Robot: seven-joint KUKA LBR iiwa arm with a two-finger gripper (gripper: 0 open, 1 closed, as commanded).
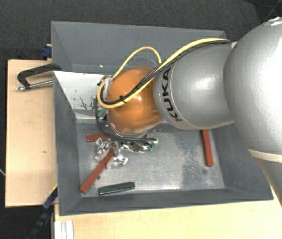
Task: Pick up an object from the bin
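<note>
The silvery metal gripper [110, 153] is partly hidden under the rounded orange wrist cover [131, 106].

A red stick [207, 148] lies far right, well apart from a dark green bar [116, 187].

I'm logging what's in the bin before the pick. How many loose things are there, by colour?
Red-brown sticks: 3 (long one lower left, one at right, short piece partly hidden)
Dark green stick: 1
Silvery bits: none loose, they are part of the gripper
Total: 4 sticks
</note>
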